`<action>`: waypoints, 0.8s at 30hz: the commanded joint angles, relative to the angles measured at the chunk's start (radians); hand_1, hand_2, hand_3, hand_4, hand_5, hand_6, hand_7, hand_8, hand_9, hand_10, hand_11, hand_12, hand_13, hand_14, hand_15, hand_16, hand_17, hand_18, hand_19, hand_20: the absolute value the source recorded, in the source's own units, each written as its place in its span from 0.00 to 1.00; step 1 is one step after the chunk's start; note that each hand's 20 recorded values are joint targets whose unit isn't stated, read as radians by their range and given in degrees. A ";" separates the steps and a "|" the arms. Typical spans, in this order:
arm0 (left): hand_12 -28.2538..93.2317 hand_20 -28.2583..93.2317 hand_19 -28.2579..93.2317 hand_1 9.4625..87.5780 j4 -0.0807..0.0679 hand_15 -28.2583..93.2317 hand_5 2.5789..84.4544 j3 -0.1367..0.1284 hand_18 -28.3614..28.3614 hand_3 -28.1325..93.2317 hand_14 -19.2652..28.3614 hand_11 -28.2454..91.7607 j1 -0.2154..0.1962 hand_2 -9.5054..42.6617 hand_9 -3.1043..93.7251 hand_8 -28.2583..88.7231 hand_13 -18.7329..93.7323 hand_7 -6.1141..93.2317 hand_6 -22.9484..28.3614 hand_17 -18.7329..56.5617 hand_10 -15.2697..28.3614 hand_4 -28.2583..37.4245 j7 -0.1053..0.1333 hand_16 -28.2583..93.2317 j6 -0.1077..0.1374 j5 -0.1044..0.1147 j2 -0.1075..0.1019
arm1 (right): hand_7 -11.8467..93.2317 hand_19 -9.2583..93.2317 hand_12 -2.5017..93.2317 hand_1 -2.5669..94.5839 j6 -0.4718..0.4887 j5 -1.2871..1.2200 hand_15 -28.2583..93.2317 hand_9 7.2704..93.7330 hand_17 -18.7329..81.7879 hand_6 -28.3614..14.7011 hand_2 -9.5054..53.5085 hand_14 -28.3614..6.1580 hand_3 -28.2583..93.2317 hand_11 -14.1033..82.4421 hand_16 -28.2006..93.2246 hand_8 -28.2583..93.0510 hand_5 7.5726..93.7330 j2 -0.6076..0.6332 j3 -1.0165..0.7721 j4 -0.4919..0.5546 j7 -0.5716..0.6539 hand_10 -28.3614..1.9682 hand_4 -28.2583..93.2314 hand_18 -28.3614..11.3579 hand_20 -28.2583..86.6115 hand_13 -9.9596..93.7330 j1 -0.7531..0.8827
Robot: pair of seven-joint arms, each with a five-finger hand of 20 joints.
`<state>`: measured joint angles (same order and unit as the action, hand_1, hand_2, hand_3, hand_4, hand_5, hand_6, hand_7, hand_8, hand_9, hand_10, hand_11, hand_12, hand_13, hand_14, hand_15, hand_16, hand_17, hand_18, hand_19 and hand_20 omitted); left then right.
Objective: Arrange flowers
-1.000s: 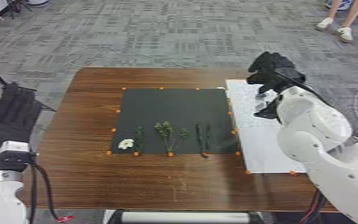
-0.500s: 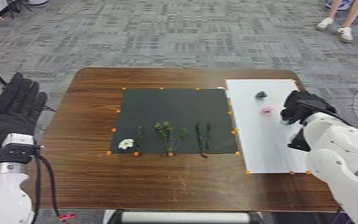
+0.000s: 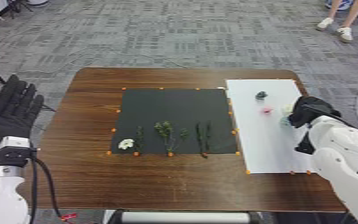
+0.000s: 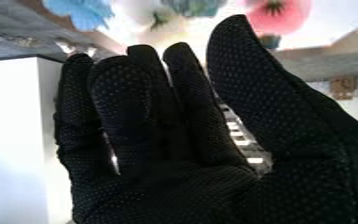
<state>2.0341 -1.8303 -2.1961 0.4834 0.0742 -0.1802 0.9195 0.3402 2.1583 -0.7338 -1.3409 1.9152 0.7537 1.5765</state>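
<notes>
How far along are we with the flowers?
The white flower and green sprigs lie on the dark mat, probably done. The right hand, over the white sheet, appears empty. The pink flower, dark flower and teal flower there probably remain.

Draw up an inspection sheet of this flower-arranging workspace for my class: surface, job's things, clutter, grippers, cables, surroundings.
Surface: brown table bearing a dark mat and white sheet.
Job's things: white flower and green sprigs on the mat; pink flower and blue flower on the sheet.
Clutter: nothing seen.
Grippers: left hand beside the table, fingers straight; right hand at the sheet's right edge, fingers partly curled.
Cables: black cable beside the left arm.
Surroundings: grey carpet.
</notes>
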 commanded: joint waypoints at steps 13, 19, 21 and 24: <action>0.30 0.32 0.37 0.17 0.018 0.34 0.46 -0.004 0.66 0.84 0.58 0.34 -0.025 0.44 0.32 0.18 0.36 0.14 0.56 0.21 0.59 0.00 0.000 0.20 0.012 -0.001 0.022 | 0.23 0.82 0.17 0.49 0.097 -0.037 0.86 0.55 0.46 0.57 0.00 0.50 0.93 0.30 0.48 0.15 0.54 -0.029 0.041 -0.080 0.000 0.52 0.00 0.12 0.53 0.74 -0.049; 0.30 0.32 0.38 0.17 0.018 0.34 0.46 -0.007 0.67 0.84 0.59 0.34 -0.027 0.43 0.32 0.18 0.36 0.14 0.56 0.21 0.60 0.00 -0.002 0.20 0.010 -0.001 0.024 | 0.24 0.82 0.18 0.49 0.068 -0.005 0.85 0.57 0.46 0.58 0.00 0.51 0.93 0.31 0.49 0.15 0.56 -0.028 0.075 -0.092 -0.008 0.53 0.00 0.12 0.53 0.74 -0.039; 0.30 0.32 0.38 0.17 0.020 0.34 0.46 -0.007 0.67 0.84 0.59 0.35 -0.032 0.44 0.33 0.18 0.36 0.14 0.57 0.21 0.60 0.00 -0.007 0.20 0.002 -0.002 0.030 | 0.25 0.82 0.18 0.50 0.040 0.007 0.85 0.59 0.47 0.60 0.00 0.52 0.93 0.32 0.49 0.14 0.58 -0.027 0.090 -0.096 -0.005 0.55 0.00 0.13 0.52 0.74 -0.036; 0.31 0.32 0.38 0.17 0.019 0.35 0.46 -0.003 0.67 0.84 0.60 0.35 -0.034 0.44 0.34 0.18 0.37 0.14 0.57 0.20 0.61 0.00 -0.012 0.20 0.002 -0.002 0.037 | 0.26 0.82 0.19 0.51 -0.017 0.021 0.85 0.63 0.48 0.63 0.00 0.53 0.91 0.34 0.49 0.14 0.60 -0.031 0.110 -0.105 0.000 0.57 0.00 0.13 0.53 0.75 -0.035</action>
<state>2.0464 -1.8360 -2.2084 0.4783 0.0817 -0.1793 0.9370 0.4047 2.1488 -0.7605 -1.2767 1.8403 0.7436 1.5169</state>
